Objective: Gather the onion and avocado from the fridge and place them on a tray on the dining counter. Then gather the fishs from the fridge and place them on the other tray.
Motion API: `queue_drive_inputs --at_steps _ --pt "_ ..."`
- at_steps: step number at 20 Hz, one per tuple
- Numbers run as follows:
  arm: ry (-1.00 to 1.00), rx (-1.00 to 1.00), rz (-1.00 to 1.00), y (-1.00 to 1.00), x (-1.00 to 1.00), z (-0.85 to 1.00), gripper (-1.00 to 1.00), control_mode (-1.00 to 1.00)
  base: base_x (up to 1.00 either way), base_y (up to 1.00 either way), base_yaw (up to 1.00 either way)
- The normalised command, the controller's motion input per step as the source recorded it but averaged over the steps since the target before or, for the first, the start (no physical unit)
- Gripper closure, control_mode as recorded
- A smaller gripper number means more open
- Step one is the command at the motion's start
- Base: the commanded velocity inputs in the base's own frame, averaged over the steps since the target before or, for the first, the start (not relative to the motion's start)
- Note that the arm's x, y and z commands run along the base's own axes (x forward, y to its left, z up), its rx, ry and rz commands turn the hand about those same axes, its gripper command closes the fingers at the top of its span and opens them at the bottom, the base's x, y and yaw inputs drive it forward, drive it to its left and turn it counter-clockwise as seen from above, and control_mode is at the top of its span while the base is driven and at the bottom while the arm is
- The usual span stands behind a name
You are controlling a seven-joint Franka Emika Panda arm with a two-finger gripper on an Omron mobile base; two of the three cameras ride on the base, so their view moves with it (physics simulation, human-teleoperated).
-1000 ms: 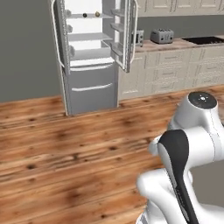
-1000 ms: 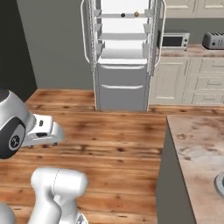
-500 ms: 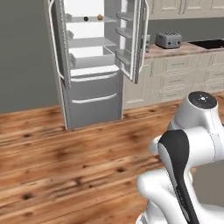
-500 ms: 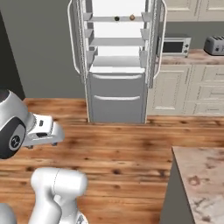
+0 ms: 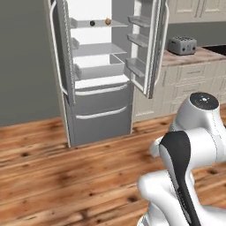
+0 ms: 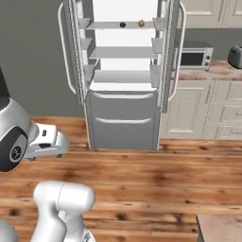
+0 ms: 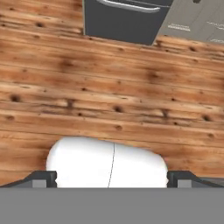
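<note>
On the fridge (image 6: 123, 75) top shelf, the onion (image 6: 141, 23) sits beside a tiny, indistinct dark item (image 6: 123, 24); hand (image 7: 112, 177) fingers apart.

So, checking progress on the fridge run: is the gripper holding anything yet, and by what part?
Nothing is held: the gripper is open, its fingertips wide apart over bare wooden floor.

Top fridge shelf (image 5: 90, 25) carries the onion (image 5: 107, 20) and perhaps an avocado (image 5: 92, 23).

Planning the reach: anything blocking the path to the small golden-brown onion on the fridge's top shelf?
Nothing visible does. The tall grey fridge has both doors swung open, and the golden-brown onion sits exposed on the top shelf beside a small dark item. Bare wooden floor lies ahead.
</note>
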Motion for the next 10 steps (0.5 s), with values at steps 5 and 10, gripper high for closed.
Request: queue_drive_inputs --at_steps 5,10 --pt "0.00 0.00 0.00 0.00 0.00 0.00 -1.00 1.00 1.00 -0.26 0.02" --pt "0.00 0.00 0.00 0.00 0.00 0.00 -1.00 1.00 1.00 -0.30 0.06"
